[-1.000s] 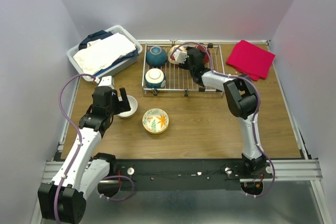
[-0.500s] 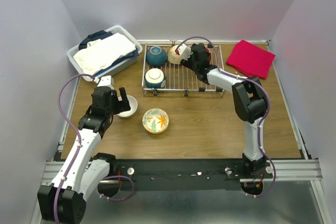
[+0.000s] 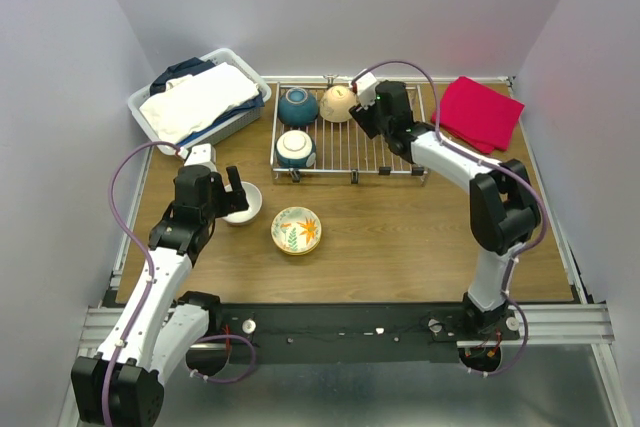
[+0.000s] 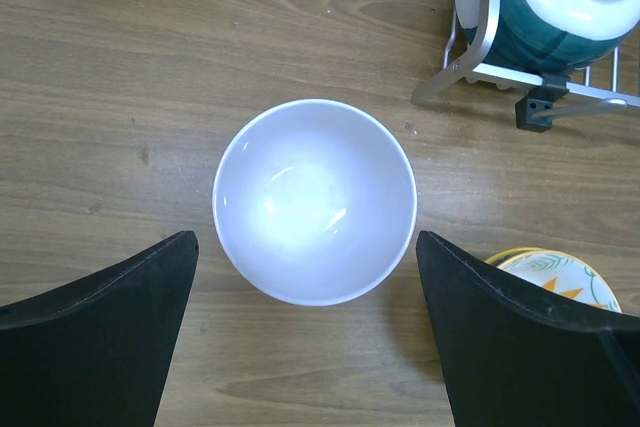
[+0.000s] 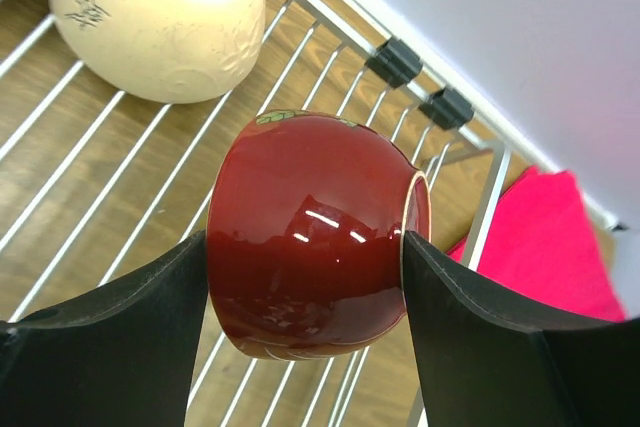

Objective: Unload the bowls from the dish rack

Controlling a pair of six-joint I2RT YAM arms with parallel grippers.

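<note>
The silver wire dish rack (image 3: 325,169) sits at the back centre of the table. On it stand a teal bowl (image 3: 297,106), a cream bowl (image 3: 338,103) and a teal-and-white bowl (image 3: 295,149). My right gripper (image 3: 368,117) hangs over the rack's back right part, shut on a dark red bowl (image 5: 310,247) that is tipped on its side above the wires. A white bowl (image 4: 314,201) and a floral bowl (image 3: 296,230) stand on the wood in front of the rack. My left gripper (image 4: 305,235) is open just above the white bowl, its fingers to either side and touching nothing.
A white plastic basket (image 3: 237,55) full of folded cloth stands at the back left, close to the rack. A red cloth (image 3: 478,112) lies at the back right beside the rack. White walls close in the table on three sides.
My right gripper has drawn back to the right with the dark red bowl, uncovering the cream bowl. The left arm has stayed still.
</note>
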